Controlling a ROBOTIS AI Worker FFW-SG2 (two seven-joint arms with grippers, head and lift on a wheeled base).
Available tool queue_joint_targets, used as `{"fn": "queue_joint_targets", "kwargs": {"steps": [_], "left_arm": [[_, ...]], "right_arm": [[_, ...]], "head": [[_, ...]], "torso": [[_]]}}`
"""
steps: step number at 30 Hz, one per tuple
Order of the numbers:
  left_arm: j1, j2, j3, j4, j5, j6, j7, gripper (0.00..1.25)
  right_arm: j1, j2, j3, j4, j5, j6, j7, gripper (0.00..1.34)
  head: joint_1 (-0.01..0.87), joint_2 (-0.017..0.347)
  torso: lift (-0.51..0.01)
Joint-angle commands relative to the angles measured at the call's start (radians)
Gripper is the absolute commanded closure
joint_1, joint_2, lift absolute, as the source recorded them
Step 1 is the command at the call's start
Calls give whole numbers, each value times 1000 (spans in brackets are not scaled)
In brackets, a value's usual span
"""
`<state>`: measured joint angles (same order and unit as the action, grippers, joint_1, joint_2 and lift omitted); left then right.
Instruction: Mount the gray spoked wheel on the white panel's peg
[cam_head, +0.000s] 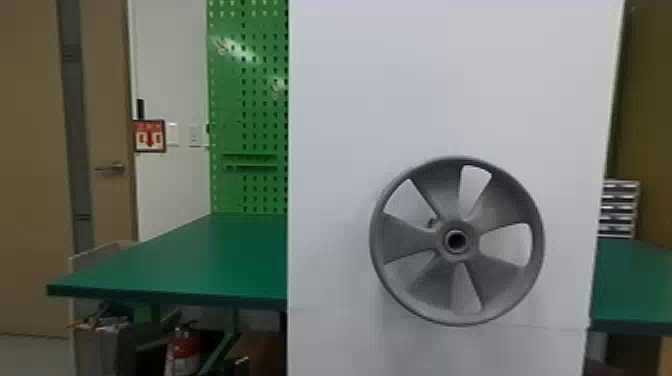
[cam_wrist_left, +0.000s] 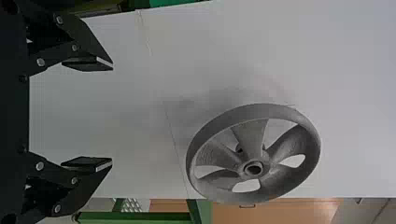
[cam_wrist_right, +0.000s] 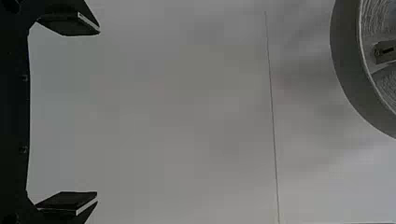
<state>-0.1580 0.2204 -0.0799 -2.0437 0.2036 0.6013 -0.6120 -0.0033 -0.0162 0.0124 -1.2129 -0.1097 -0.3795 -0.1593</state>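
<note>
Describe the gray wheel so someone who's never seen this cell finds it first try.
Find the big white panel standing in front of the green-topped table. On its lower right part, seen from the head, sits the gray wheel. It is the round thing with broad, flared spokes, open gaps between them and a dark hole in the hub, unlike the flat, hole-dotted green board.

You look into a workshop: green pegboard (cam_head: 252, 117), green-topped workbench (cam_head: 200, 260), stacked drawers (cam_head: 619, 209), fire extinguisher (cam_head: 184, 352) under the bench
</note>
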Motion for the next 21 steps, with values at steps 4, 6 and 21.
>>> {"fn": "queue_joint_targets", "kwargs": {"steps": [4, 6, 21], "left_arm": [[0, -6, 2, -1, 7, -2, 0, 515], [-2, -6, 2, -1, 19, -5, 0, 515], [-3, -10, 3, -12, 46, -3, -9, 515]], "right_arm": [[3, 2, -6, 108, -24, -85, 0, 85], [8, 5, -11, 115, -24, -85, 0, 85], [13, 13, -26, 156, -22, -85, 0, 84]], "head": [[123, -8], [123, -8], [123, -8]], "torso": [[-401], [-401], [-401]]}}
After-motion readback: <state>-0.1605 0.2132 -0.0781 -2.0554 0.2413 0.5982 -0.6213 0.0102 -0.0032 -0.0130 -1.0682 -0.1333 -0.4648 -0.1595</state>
